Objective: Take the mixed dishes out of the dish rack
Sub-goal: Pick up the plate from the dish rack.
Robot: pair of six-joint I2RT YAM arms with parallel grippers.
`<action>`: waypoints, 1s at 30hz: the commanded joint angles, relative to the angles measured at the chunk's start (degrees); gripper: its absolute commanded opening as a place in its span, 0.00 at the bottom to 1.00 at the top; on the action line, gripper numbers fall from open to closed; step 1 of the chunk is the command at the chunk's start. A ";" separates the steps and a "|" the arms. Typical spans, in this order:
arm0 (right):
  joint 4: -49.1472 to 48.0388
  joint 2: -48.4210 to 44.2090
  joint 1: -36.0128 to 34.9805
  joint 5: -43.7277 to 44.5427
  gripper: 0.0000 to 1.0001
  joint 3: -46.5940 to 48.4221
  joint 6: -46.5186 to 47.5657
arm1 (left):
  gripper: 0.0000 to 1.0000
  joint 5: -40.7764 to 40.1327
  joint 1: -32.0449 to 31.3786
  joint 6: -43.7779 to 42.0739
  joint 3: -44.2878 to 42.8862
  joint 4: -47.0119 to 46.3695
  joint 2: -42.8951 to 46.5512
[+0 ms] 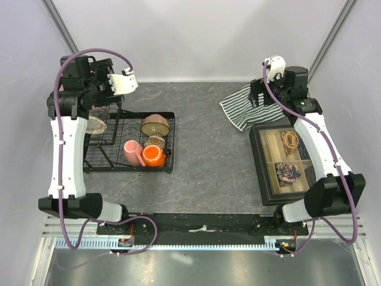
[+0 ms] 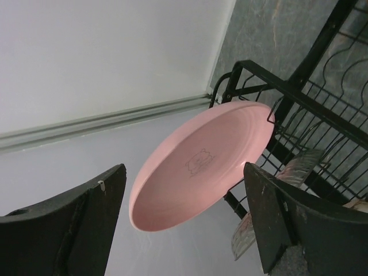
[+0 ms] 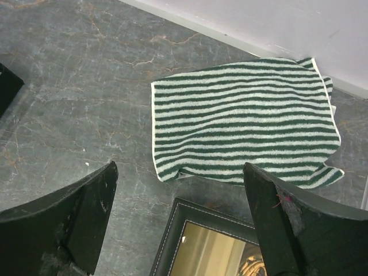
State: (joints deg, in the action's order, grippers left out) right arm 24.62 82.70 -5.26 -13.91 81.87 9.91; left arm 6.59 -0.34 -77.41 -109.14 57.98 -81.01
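Observation:
The black wire dish rack (image 1: 113,156) stands at the left. In its basket section are a tan-brown bowl (image 1: 156,125), a small floral bowl (image 1: 155,142), an orange mug (image 1: 153,156) and a pink mug (image 1: 131,152). The patterned oval dish (image 1: 95,125) stands in the rack's left section. The pink plate (image 2: 201,164) stands on edge in the rack (image 2: 322,109); in the top view my arm hides it. My left gripper (image 1: 107,98) is open, and the plate lies just ahead of its fingers (image 2: 184,167), untouched. My right gripper (image 1: 261,95) is open and empty (image 3: 179,165), over the table at the far right.
A green-and-white striped towel (image 1: 244,108) lies at the back right, also in the right wrist view (image 3: 241,118). The dark compartmented box (image 1: 286,161) of trinkets sits in front of it; its corner (image 3: 201,241) is under my right gripper. Walls close in on both sides.

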 commanded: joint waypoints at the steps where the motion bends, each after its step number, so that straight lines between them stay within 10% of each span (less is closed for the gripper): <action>1: -1.77 0.36 -0.10 -1.46 0.98 -0.92 0.99 | 0.89 -3.51 0.25 -8.81 1.82 -4.53 -0.90; 30: -5.11 -0.08 -0.02 -2.09 0.98 -6.37 1.16 | 0.63 -12.57 0.25 -22.35 3.06 -7.79 -7.23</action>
State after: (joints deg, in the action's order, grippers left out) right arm 22.46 83.55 -5.26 -15.20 75.96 10.57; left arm -4.01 -0.34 -96.12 -106.65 51.92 -87.90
